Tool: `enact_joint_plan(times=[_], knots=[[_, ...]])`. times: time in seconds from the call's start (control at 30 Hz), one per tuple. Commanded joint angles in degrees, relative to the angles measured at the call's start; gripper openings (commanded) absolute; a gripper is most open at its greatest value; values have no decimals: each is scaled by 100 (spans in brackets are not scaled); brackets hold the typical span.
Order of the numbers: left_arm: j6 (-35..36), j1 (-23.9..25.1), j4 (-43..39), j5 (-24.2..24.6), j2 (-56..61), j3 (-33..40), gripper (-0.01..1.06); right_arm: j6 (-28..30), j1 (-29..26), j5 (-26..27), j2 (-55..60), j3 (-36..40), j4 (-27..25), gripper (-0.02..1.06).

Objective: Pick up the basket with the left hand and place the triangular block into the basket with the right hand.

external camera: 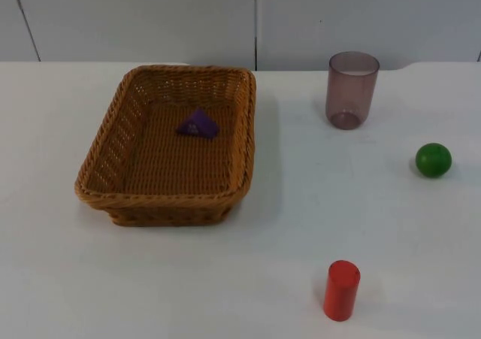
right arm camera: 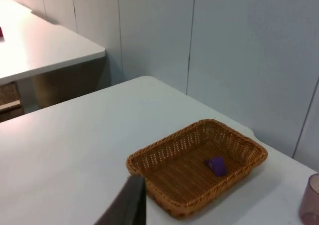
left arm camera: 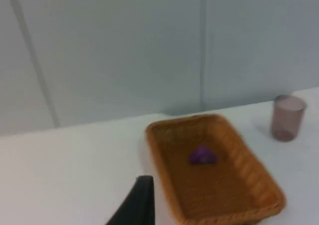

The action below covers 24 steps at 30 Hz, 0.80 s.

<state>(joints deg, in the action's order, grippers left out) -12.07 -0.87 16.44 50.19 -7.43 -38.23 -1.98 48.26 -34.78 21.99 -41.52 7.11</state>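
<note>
Purple triangular block (external camera: 198, 123) already sits inside the basket (external camera: 113, 140) on the table (external camera: 301, 219) – can't tell either gripper's state, so 1 real risk is a pointless regrab tipping it out.

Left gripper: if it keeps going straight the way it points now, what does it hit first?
Probably the wicker basket: its near rim lies just ahead of the left gripper's fingertip in the left wrist view, the purple triangular block inside. Depth is unclear.

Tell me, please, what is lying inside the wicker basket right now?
Inside the basket lies one purple triangular block on the woven floor, toward the far end. Beneath the block is hidden.
</note>
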Motion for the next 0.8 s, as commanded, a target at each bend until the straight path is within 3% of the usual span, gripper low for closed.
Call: enact_joint_plan(times=[0.0, 0.1, 0.23, 0.47, 0.77], knots=[[715, -31, -650, 298, 356, 128, 105, -14, 18, -171, -278, 112, 31, 105], [1320, -31, -1255, 670, 743, 305, 105, -14, 18, -700, -762, 265, 31, 105], [1410, -31, -1543, 1068, 743, 440, 105, -50, 18, -1214, -1210, 435, 20, 105], [1410, -31, -1754, 1149, 743, 993, 105, -270, 18, -1730, -1845, 656, 23, 105], [1363, -31, -1718, 1145, 743, 984, 105, -270, 28, -2555, -2199, 676, 23, 105]])
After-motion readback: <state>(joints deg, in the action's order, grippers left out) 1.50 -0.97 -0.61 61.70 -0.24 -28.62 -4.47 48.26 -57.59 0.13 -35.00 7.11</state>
